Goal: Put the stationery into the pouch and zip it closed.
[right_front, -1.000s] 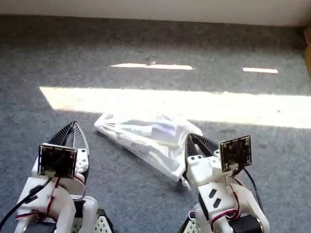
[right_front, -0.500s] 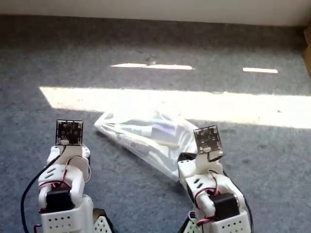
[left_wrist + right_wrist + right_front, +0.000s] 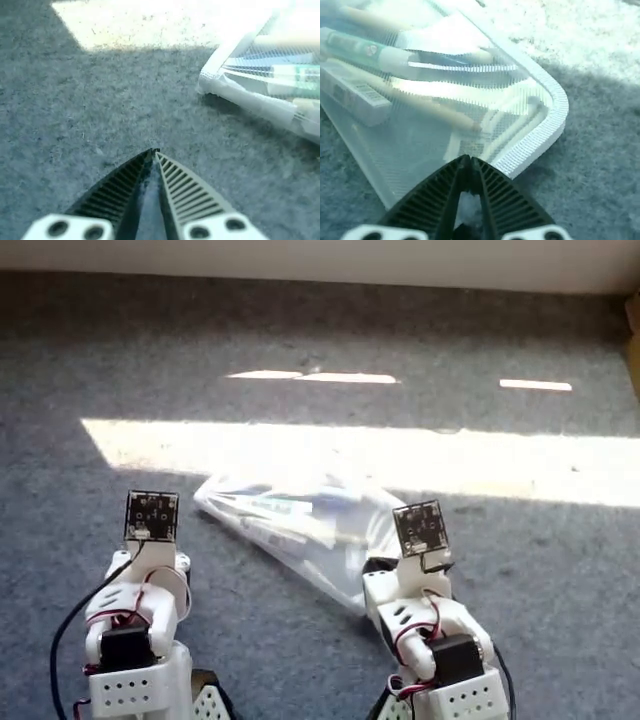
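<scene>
The pouch (image 3: pixel 300 525) lay mid-frame, stationery (image 3: pixel 395 57) inside.
My left fingers (image 3: pixel 159 160) were closed, lower left; my right fingers (image 3: pixel 476 168) were closed over its corner.

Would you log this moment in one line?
pouch: stationery inside | left gripper: jaws shut, beside pouch | right gripper: jaws shut, over pouch

A grey, carpet-like table (image 3: pixel 300 320) carries one clear mesh pouch (image 3: pixel 300 525) lying flat
</scene>
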Robot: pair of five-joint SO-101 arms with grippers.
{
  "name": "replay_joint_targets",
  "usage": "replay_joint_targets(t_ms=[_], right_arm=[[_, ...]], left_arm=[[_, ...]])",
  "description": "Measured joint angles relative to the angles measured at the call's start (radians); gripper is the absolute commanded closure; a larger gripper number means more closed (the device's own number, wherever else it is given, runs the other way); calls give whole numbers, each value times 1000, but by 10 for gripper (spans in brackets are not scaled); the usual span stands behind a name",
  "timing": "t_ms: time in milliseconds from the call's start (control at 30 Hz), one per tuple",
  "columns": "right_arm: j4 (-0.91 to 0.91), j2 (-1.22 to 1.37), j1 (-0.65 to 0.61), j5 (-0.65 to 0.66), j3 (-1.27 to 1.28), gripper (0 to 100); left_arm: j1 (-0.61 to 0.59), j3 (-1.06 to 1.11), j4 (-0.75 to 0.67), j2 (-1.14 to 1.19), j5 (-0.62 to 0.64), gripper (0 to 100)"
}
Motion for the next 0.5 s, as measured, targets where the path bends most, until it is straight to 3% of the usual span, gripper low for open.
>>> replay_joint_targets(t_ms=[500], right_arm=[[60, 0, -5, 0, 0, 992]], left_arm=[[-8, 0, 181, 0, -3, 993]])
